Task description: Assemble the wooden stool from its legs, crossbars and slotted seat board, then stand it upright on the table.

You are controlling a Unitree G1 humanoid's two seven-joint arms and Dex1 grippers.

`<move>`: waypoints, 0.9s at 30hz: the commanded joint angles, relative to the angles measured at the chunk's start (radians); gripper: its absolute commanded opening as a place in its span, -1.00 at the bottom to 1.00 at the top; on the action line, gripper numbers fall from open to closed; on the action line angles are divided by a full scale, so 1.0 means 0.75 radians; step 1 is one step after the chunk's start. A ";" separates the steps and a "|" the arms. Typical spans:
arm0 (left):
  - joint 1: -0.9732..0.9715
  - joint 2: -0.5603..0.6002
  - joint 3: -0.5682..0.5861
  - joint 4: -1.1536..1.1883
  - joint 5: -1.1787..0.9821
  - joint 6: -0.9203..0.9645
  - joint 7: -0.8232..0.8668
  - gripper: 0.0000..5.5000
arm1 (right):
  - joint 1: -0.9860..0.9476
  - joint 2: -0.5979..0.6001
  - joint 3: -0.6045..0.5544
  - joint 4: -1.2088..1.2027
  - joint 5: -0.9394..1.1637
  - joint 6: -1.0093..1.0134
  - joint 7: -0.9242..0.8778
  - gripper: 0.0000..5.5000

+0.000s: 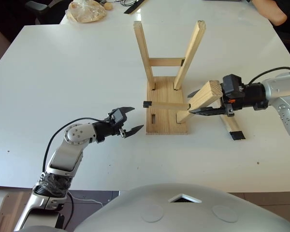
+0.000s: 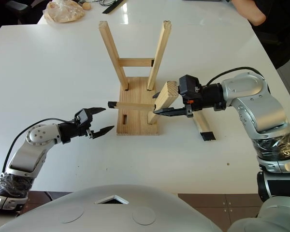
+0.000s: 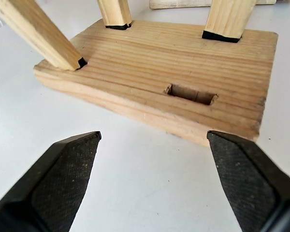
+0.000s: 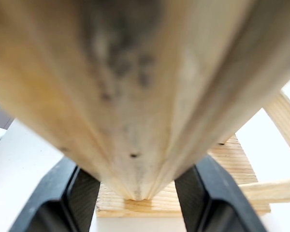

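My right gripper point(image 1: 191, 102) is clenched on a leg point(image 1: 210, 92), fingers on either side of it, just right of the board point(image 1: 166, 126). The leg leans out to the right, with its foot at the board's near right slot. I cannot tell how deep it sits. A crossbar point(image 1: 166, 104) sticks out of this leg to the left and hangs over the board, its free end joined to nothing.

The tilt is the main risk, as I judge it. If I push down while the leg leans this far, the tenon could bind in the slot, or lever the near edge of the board off the table point(image 1: 63, 72). Nothing pins the board. My left gripper point(image 1: 137, 118) is spread wide and holds nothing, low over the table just off the near left corner. A sideways shove from the right could therefore slide the board, and might shake the two far legs point(image 1: 144, 53) and their crossbar point(image 1: 166, 62).

If I swing the leg upright, the hanging crossbar may work loose and drop. Its free end has no leg to meet it, because the near left slot point(image 3: 191, 94) is open.

The spare leg point(image 1: 232, 128) lies on the table under my right wrist. A low wrist could knock it away.
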 commanded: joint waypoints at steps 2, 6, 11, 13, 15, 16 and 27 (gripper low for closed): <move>-0.024 0.000 -0.014 0.020 0.002 0.011 -0.012 0.49 | 0.051 0.041 0.219 0.163 -0.236 0.005 -0.009 -0.26; -0.014 0.002 -0.012 0.023 0.003 0.006 -0.012 0.49 | 0.030 0.041 0.219 0.191 -0.196 0.023 0.003 -0.26; -0.013 -0.008 -0.016 0.027 0.010 0.005 -0.003 0.49 | -0.065 0.077 0.215 0.241 -0.181 0.033 -0.002 -0.26; -0.012 -0.013 -0.021 0.026 0.014 0.004 0.001 0.49 | -0.092 0.097 0.195 0.228 -0.163 0.025 -0.022 -0.16; -0.005 -0.012 -0.026 0.028 0.022 -0.002 0.001 0.49 | -0.101 0.099 0.169 0.178 -0.133 0.035 -0.011 -0.06; -0.001 -0.011 -0.026 0.030 0.024 -0.006 0.000 0.49 | -0.104 0.104 0.155 0.159 -0.141 0.032 -0.019 0.01; 0.044 0.000 0.002 0.014 0.020 -0.012 0.025 0.49 | 0.100 -0.104 0.055 0.235 -0.410 -0.219 -0.029 0.06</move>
